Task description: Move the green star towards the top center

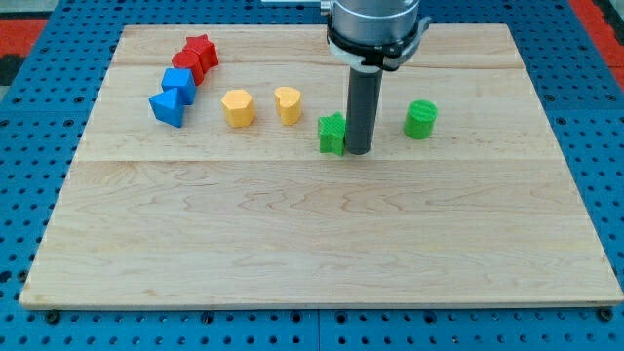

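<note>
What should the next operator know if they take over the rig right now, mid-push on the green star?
My tip sits right against the green star, on its side toward the view's right.
The star lies just right of the board's middle, below the top edge, left of the green cylinder.
Done: contact looks made.
Left: the star is not yet at top center. From this side a push would send it leftward, so the tip probably needs to come around below it first.

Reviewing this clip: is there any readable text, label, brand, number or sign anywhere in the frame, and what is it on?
None: no readable text anywhere.
The wooden board, the blue pegboard around it and the arm's housing carry no markings.
The blocks are blank too, including the green star just left of my tip.
</note>
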`<state>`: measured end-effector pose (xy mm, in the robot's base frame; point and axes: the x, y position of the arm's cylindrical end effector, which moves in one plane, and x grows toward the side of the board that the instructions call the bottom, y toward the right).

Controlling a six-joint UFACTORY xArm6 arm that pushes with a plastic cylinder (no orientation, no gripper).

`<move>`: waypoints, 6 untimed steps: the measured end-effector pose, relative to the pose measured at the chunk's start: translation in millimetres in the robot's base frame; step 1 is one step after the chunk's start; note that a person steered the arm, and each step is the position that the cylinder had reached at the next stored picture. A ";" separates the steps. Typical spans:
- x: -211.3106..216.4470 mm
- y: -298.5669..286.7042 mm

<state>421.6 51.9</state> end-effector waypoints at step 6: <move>-35.0 -7.8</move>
